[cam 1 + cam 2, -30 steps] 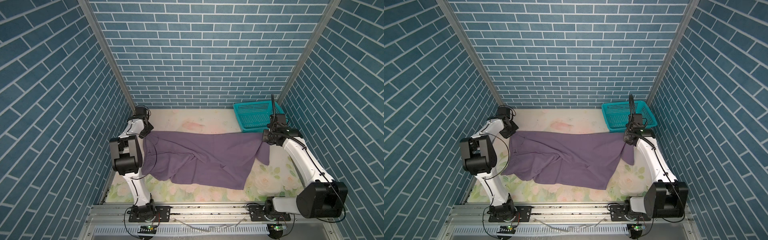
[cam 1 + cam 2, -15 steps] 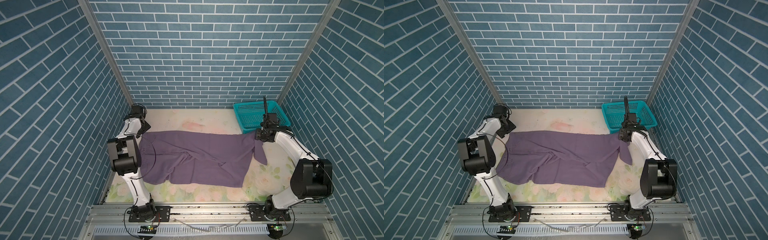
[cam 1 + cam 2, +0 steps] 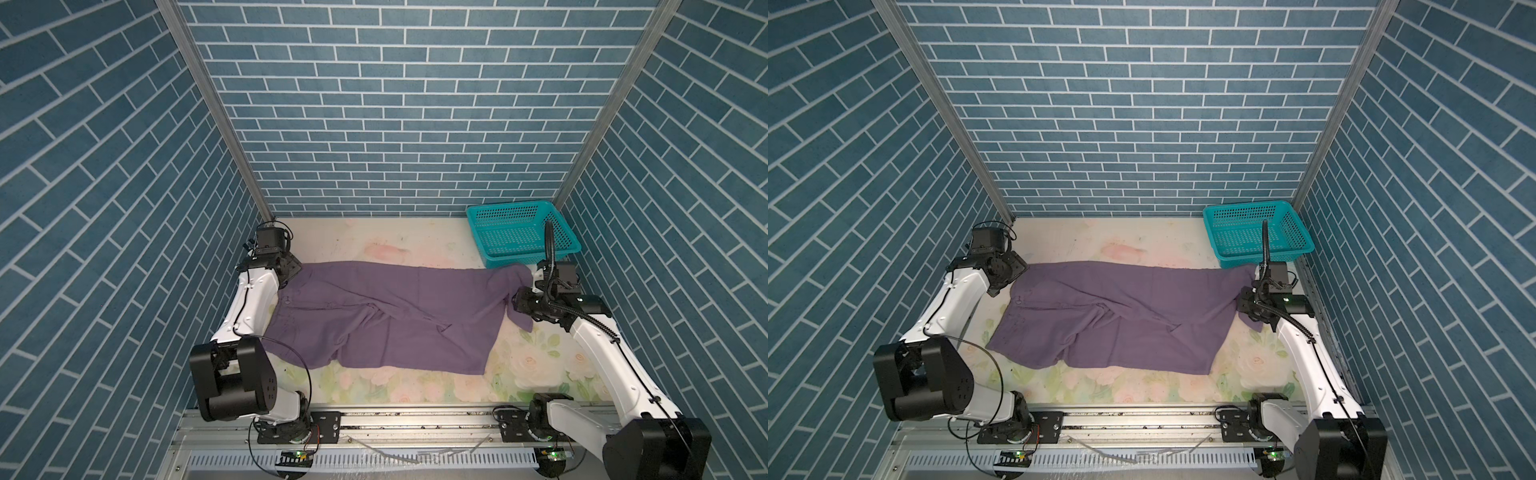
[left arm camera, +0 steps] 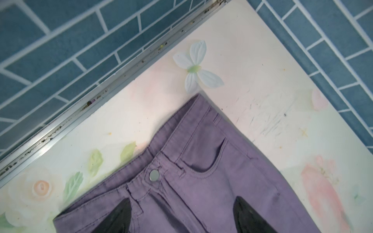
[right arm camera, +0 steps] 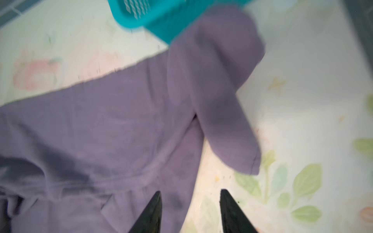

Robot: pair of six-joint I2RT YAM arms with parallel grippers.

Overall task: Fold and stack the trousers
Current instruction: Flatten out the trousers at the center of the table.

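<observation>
**Trousers spread crosswise, both grippers off the cloth**

I see blue brick-pattern walls around a pale table printed with faded roses and leaves. The trousers lie flat across it in both top views. Their long axis runs from side to side, with the waistband at my left arm and the leg ends toward my right arm. They are a muted purple, soft woven cloth, creased where the legs part near the middle. The far leg's end flops over in a rounded flap at the foot of the basket. I cannot tell whether it touches. The near leg ends in a straight hem toward the front edge.

The left wrist view shows a metal button, stitched belt loops and a curved pocket.

The basket is teal perforated plastic, rectangular, in the far right corner.

The left gripper hangs over the waistband corner, its fingers wide apart and holding nothing. The right gripper sits at the leg end's edge, its dark pointed fingers parted, with nothing between them.
</observation>
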